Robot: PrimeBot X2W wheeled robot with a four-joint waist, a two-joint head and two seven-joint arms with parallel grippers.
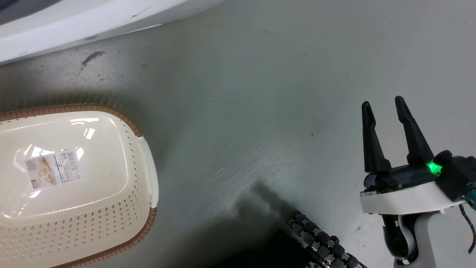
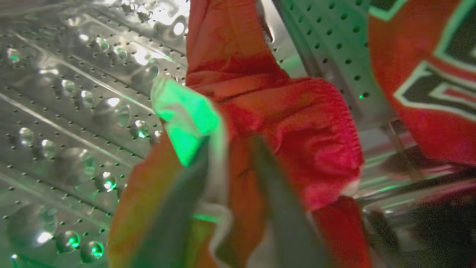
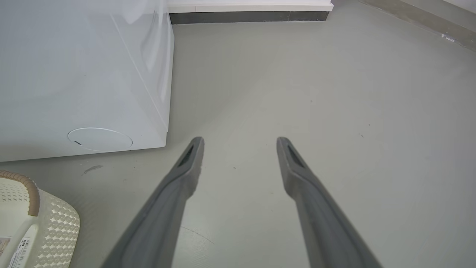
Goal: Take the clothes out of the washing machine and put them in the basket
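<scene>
Inside the washing machine's shiny perforated drum, my left gripper is closing on the clothes: a crumpled red garment with a white stripe sits between its two blurred fingers and drapes over them. A second red piece with dark-and-white lettering lies at the right against the drum wall. The cream basket with its brown rim stands on the floor at the lower left, holding just a paper label. My right gripper hovers open over bare floor, right of the basket.
The washing machine's white body runs along the top left, and its lower front and side stand left of the right gripper. A black roller wheel of my base shows at the bottom. Grey floor spreads between basket and right gripper.
</scene>
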